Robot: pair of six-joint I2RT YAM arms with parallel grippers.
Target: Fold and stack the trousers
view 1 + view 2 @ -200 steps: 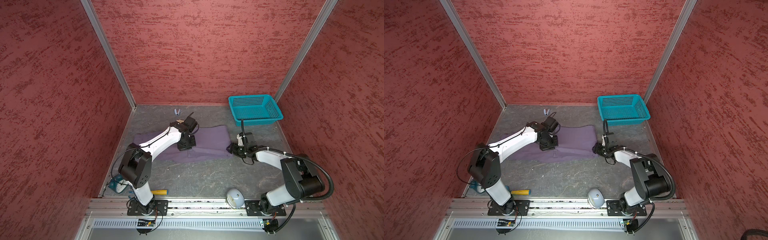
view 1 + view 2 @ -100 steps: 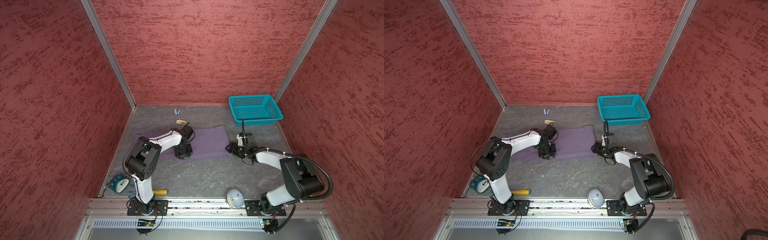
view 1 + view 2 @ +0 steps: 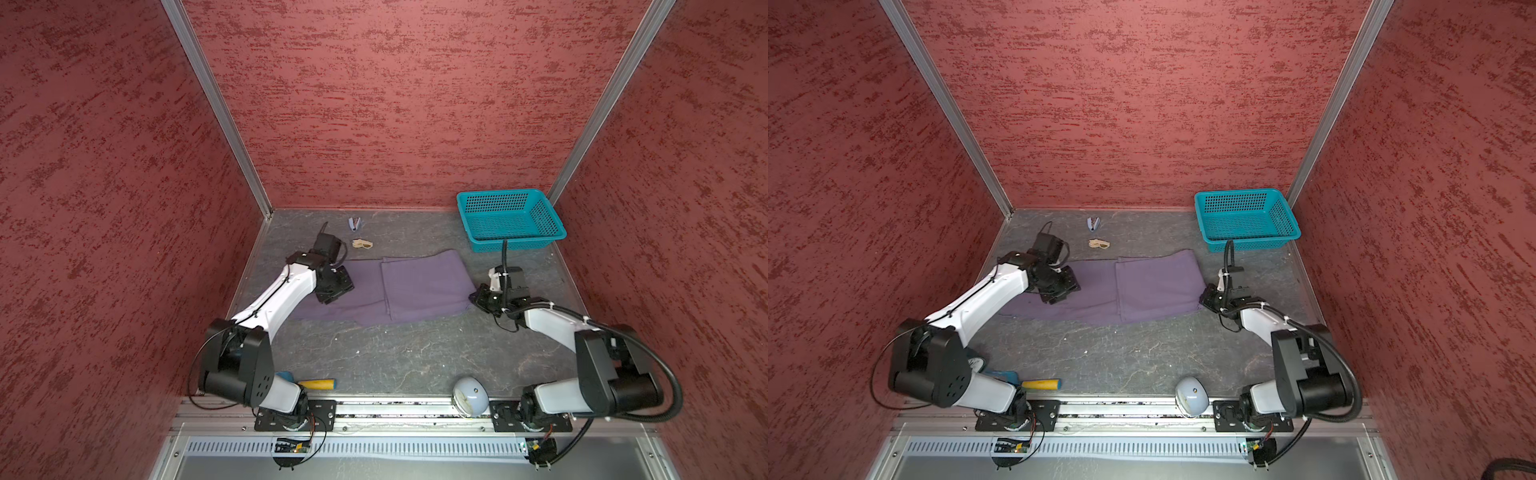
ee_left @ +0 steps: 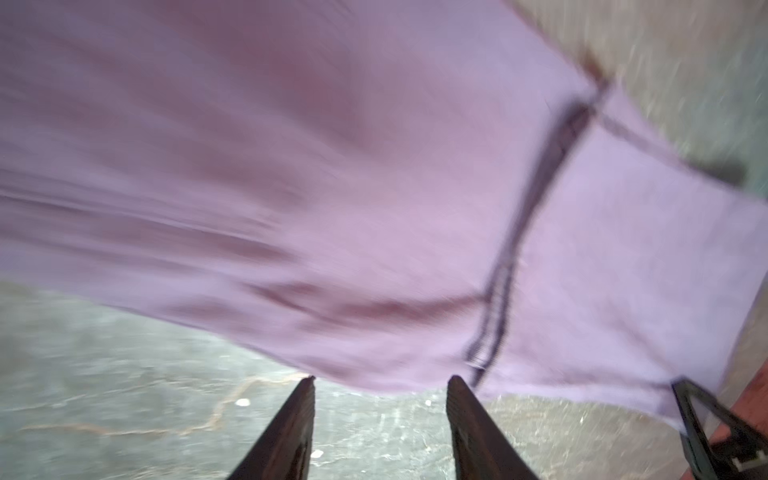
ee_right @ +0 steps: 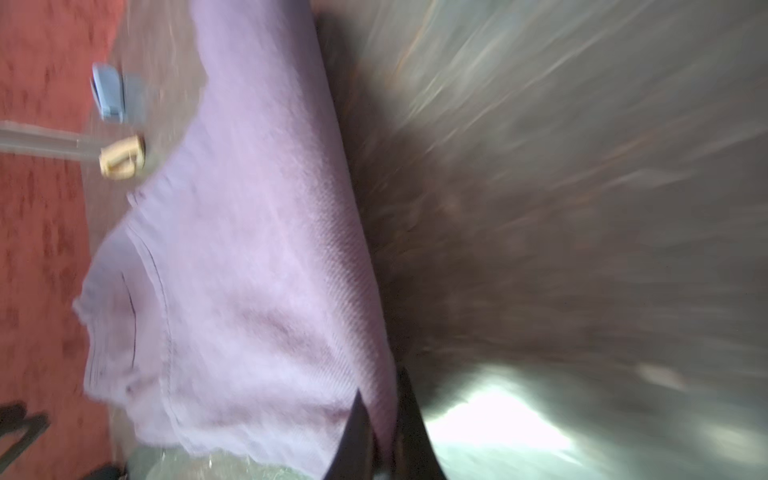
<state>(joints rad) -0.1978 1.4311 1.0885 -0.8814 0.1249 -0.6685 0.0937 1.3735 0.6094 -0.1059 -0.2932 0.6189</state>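
Trousers (image 3: pixel 419 291) of lavender-grey cloth lie flat across the back half of the grey marbled surface (image 3: pixel 395 357), long side running left to right in both top views (image 3: pixel 1142 291). Their right part is folded double, and the edge of the upper layer crosses the cloth near its middle.

At the right end, the right fingers (image 5: pixel 357 436) are closed on the edge of the trousers, with a thin strip of cloth pinched between them in the blurred right wrist view. The right arm (image 3: pixel 548 328) reaches in low from that side.

The left fingers (image 4: pixel 299 419) stand parted with nothing between them. Their tips sit just at the near hem of the cloth (image 4: pixel 332 166), over bare surface. In a top view the left arm (image 3: pixel 282 299) has its wrist above the left part of the trousers.

Behind the cloth lie a small tan object (image 3: pixel 362 244) and, nearer the back wall, a small blue-and-white object (image 3: pixel 354 224). A teal plastic basket (image 3: pixel 515 244) stands in the back right corner. At the front edge lie a yellow-handled tool (image 3: pixel 318 383) and a pale grey domed object (image 3: pixel 469 395).
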